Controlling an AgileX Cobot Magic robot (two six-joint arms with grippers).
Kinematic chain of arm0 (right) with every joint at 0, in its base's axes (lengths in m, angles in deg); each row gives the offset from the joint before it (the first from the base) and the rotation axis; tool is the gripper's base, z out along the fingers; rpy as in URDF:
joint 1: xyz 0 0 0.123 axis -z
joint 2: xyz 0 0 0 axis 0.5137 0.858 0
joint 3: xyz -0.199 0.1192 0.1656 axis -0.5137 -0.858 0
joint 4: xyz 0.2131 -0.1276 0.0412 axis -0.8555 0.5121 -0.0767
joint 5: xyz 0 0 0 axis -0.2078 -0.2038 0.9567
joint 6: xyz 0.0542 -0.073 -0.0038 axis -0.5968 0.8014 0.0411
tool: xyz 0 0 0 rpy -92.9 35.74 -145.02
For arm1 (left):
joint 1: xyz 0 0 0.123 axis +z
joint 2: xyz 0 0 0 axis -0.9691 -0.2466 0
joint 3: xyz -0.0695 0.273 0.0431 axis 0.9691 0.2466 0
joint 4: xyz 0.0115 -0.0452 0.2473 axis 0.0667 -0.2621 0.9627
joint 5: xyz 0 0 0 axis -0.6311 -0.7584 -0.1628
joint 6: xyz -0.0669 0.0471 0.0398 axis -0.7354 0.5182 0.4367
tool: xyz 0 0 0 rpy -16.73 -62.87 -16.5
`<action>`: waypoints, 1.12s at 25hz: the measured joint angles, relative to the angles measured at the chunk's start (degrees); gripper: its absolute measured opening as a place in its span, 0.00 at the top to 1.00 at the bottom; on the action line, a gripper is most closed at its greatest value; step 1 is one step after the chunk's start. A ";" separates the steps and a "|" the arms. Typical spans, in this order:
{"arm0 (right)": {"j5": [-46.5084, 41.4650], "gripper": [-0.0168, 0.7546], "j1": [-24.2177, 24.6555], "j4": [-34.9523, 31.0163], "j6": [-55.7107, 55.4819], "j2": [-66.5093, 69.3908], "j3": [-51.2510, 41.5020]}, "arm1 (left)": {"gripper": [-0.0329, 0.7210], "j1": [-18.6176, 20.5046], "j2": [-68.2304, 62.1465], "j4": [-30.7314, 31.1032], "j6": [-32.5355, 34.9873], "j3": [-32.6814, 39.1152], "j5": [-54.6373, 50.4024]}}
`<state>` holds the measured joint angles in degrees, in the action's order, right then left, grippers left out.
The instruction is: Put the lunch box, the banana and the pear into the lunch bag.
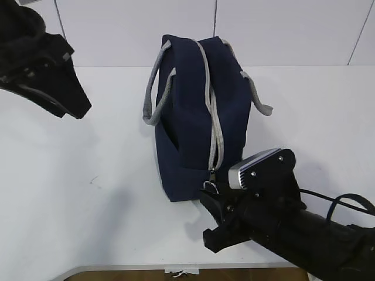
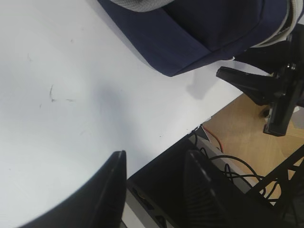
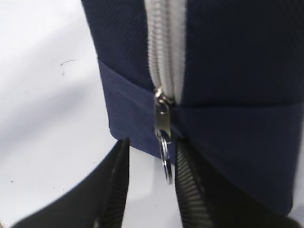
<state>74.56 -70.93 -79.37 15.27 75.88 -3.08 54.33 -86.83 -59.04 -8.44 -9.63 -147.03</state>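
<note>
We find the lunch bag (image 1: 196, 111) zipped, standing mid-table.
Our right gripper (image 3: 148, 187) is spread around its metal ring pull (image 3: 166, 159); left gripper (image 2: 154, 190), also spread, hovers left of the bag.

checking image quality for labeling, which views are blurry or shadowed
Right wrist view: lunch bag fabric soft, zipper pull and ring fairly sharp, near jaws blurred. Left wrist view: sharp table, faint shadow patch, jaws dark and out of focus. Exterior view: evenly lit, soft shadows beside the bag.
</note>
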 joint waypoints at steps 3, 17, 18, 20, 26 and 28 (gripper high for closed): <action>-0.48 0.66 0.00 0.00 -0.25 0.00 0.00 | 0.55 0.00 0.00 -0.09 0.00 0.00 0.00; -1.16 0.81 0.00 0.00 -0.50 0.00 0.00 | 0.55 0.00 0.00 -0.09 0.00 0.00 0.00; -1.16 0.85 0.00 0.00 -0.54 0.00 0.00 | 0.55 0.00 0.00 -0.09 0.00 0.00 0.00; -1.25 0.90 0.00 0.00 -0.68 0.00 0.00 | 0.55 0.00 0.00 -0.09 0.00 0.00 0.00; -2.75 0.98 0.00 0.14 -1.27 -0.99 0.00 | 0.55 0.00 0.00 -0.09 0.00 0.00 0.00; -4.10 0.98 0.00 0.39 -1.68 -2.50 0.00 | 0.55 0.00 0.00 -0.09 0.00 0.00 0.00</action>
<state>70.46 -70.93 -78.98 13.60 73.38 -3.08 54.33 -86.83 -59.14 -8.44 -9.63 -147.03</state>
